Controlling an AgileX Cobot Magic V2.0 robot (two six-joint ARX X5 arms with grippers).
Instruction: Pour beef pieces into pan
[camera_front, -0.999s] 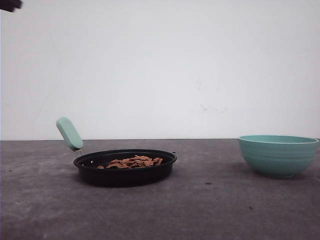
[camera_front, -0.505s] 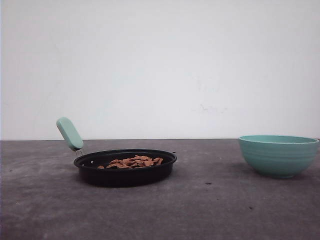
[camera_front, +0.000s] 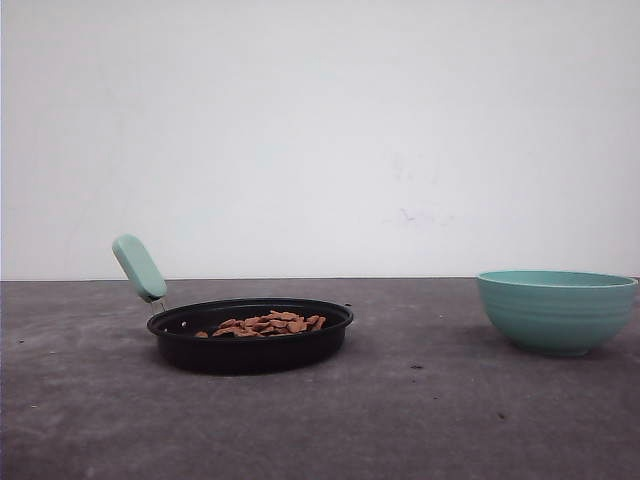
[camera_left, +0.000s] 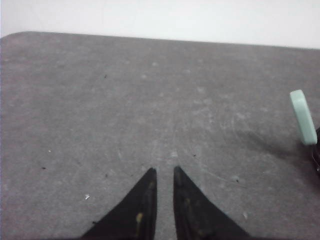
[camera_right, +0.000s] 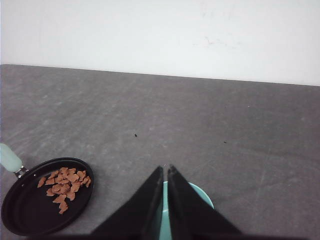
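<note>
The black pan (camera_front: 250, 352) sits left of centre on the grey table, its mint-green handle (camera_front: 138, 267) angled up to the left. The beef pieces (camera_front: 268, 323) lie in a low reddish-brown heap inside it. In the right wrist view the pan (camera_right: 30, 215) and beef pieces (camera_right: 65, 184) lie off to one side of my right gripper (camera_right: 165, 167), which is shut and empty above the teal bowl (camera_right: 200, 192). My left gripper (camera_left: 164, 170) hangs over bare table, its jaws a thin gap apart with nothing between them. The pan handle (camera_left: 302, 117) shows at that view's edge.
The teal ribbed bowl (camera_front: 556, 310) stands at the right of the table. A white wall runs behind the table's far edge. Bare grey table (camera_front: 420, 400) lies between the pan and the bowl.
A dark bit of an arm at the top left corner of the front view has left the frame. The pan, beef and bowl have not moved.
</note>
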